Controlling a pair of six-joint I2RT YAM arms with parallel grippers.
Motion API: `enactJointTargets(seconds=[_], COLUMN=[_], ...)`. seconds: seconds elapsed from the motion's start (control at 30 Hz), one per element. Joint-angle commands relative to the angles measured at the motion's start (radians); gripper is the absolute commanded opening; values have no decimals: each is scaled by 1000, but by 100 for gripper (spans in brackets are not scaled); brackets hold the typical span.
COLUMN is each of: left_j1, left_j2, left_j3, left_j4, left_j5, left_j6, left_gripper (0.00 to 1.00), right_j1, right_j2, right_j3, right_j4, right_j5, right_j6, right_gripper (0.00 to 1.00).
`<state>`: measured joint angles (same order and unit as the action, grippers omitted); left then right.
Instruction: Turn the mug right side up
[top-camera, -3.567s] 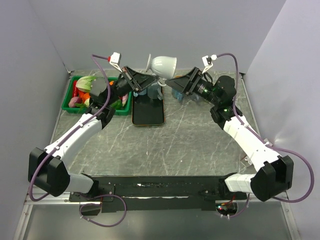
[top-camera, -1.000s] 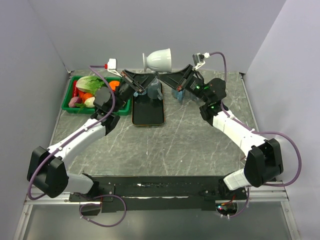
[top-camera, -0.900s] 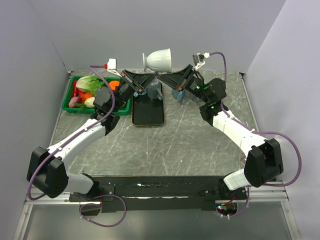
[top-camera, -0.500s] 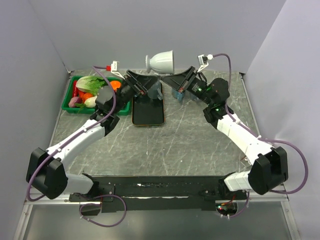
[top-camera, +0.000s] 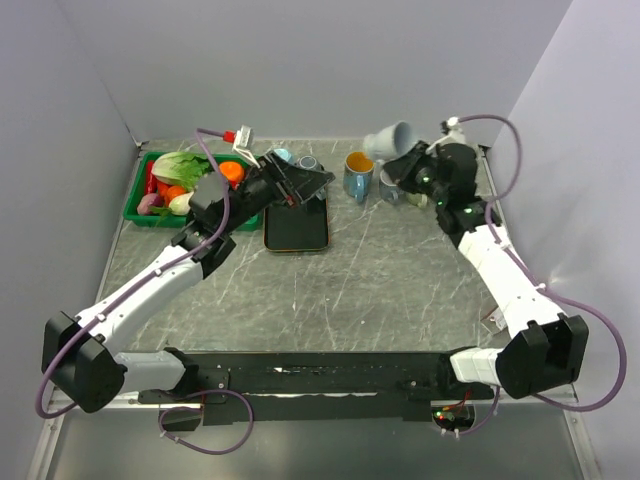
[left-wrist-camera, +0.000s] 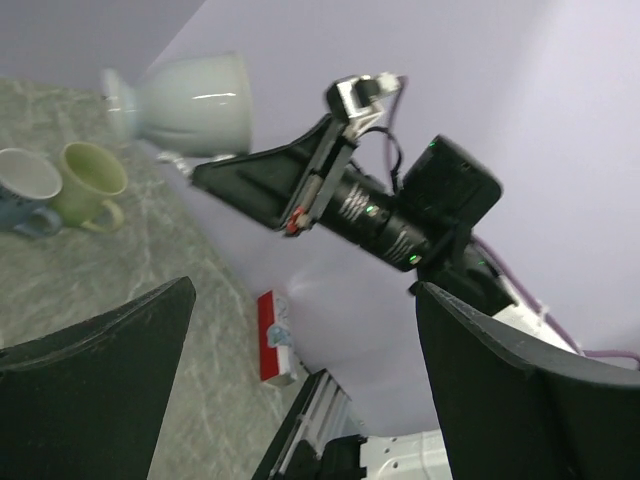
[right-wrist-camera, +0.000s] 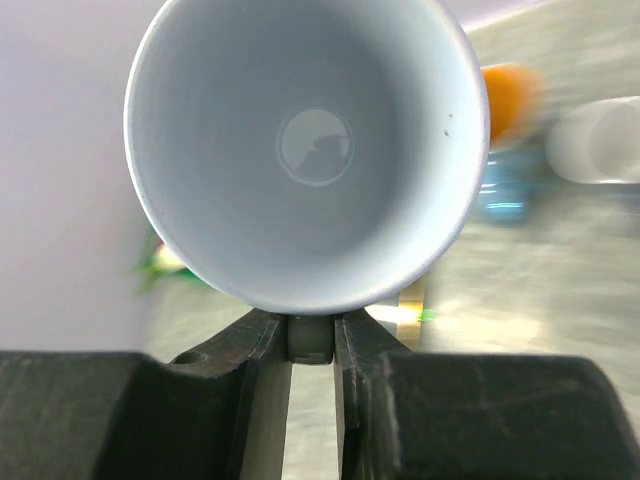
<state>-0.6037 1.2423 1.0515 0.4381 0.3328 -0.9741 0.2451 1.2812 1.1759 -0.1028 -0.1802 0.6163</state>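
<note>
The mug (top-camera: 389, 137) is pale grey-white and hangs in the air at the back right, tipped on its side. My right gripper (top-camera: 398, 160) is shut on its handle. In the right wrist view the mug's open mouth (right-wrist-camera: 310, 150) faces the camera, and the handle is pinched where my right gripper (right-wrist-camera: 312, 338) closes. In the left wrist view the mug (left-wrist-camera: 190, 100) shows side-on, far off. My left gripper (top-camera: 308, 180) is open and holds nothing, over the far end of the black tray; nothing lies between the jaws of my left gripper (left-wrist-camera: 300, 290).
A black tray (top-camera: 296, 225) lies at the back centre. A green basket (top-camera: 137, 212) of vegetables stands at the back left. Other mugs stand along the back: a blue one with an orange inside (top-camera: 357, 176), a grey one (top-camera: 389, 190), and two behind the left gripper (top-camera: 283, 156).
My left gripper opened, let go of the mug and dropped back toward the tray. The right arm carried the mug from the back centre to the back right and lower.
</note>
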Motion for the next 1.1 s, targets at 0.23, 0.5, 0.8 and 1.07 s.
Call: enactJointTargets(seconds=[0.23, 0.5, 0.8, 1.07], left_j1=[2, 2, 4, 7], left_j2=[52, 71, 74, 100], left_j3=[157, 189, 196, 235], left_j4=[-326, -426, -435, -483], left_j5=[-78, -120, -118, -118], left_j6=[127, 156, 186, 216], left_gripper=[96, 96, 96, 96], right_j1=[-300, -394, -395, -394], right_j2=[10, 148, 305, 383], right_j3=[85, 56, 53, 45], right_j4=[-252, -180, -161, -98], right_j5=[295, 268, 311, 324], right_j6=[-256, -295, -271, -293], right_gripper=[0, 0, 0, 0])
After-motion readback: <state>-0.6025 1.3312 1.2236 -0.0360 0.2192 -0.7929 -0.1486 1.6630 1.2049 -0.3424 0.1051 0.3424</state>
